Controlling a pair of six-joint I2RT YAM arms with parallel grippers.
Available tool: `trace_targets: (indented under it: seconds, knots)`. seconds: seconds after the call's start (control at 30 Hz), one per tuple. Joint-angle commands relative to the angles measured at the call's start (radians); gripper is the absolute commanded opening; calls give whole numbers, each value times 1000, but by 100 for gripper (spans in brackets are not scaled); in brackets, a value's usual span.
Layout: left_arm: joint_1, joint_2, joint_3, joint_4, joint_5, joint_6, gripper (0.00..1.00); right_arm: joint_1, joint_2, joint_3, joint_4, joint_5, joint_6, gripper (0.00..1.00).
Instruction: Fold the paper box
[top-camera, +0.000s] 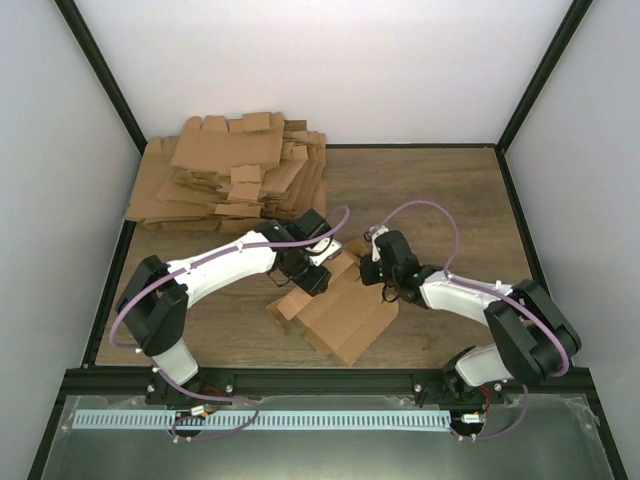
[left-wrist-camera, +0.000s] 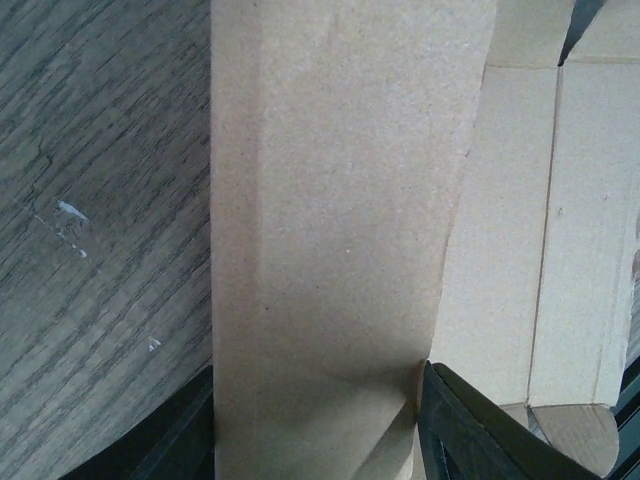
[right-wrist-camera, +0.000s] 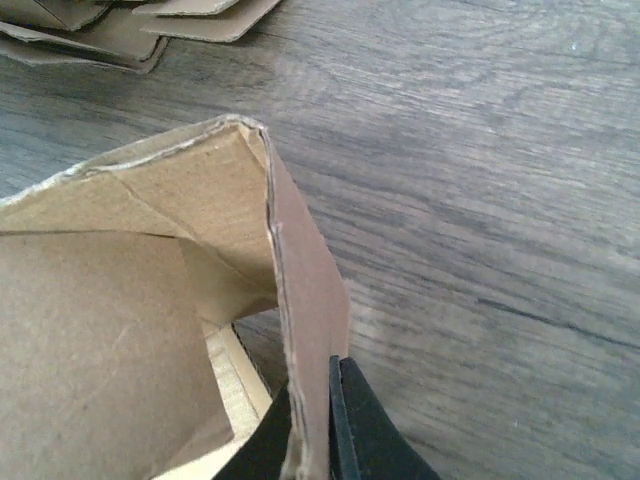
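- Right gripper (right-wrist-camera: 312, 405) is pinched tight on a thin upright wall of the paper box (right-wrist-camera: 120, 330). In the right wrist view its two dark fingers (right-wrist-camera: 358, 430) press flush against either face of the cardboard.
- That wall rises to a bent corner at the top. A broad panel leans away from it to the left, and the hollow beneath is partly in shadow.
- The left gripper (left-wrist-camera: 315, 400) has its fingers set wide apart, one at each long edge of a plain cardboard panel that fills the space between them. Whether they squeeze the panel or only flank it cannot be told.
- To the right of that panel in the left wrist view lie further creased sections of the same box, with a rounded tab near the bottom corner.
- From the top camera the box sits on the wooden table (top-camera: 440, 200), toward the near middle. It lies between the two arms, with both grippers meeting it at its far end. Its near part lies flat.
- A pile of flat blanks (top-camera: 235, 170) is stacked untidily at the far left of the table, apart from the box.
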Motion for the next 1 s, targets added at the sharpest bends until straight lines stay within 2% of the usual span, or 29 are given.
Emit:
trace_targets:
  seconds: [0.0,0.3,0.57,0.97]
  knots:
    - [0,16,26,10,-12,-20,51,18,-56,0,-59,14,41,1]
    - [9,15,22,21,-2,-44,51,35,-96,-26,-111,-36,103,2]
    - [10,21,25,27,23,-50,51,97,-98,-62,-85,-27,143,2]
    - [1,26,8,1,43,-14,51,117,-89,-106,-3,-45,183,5]
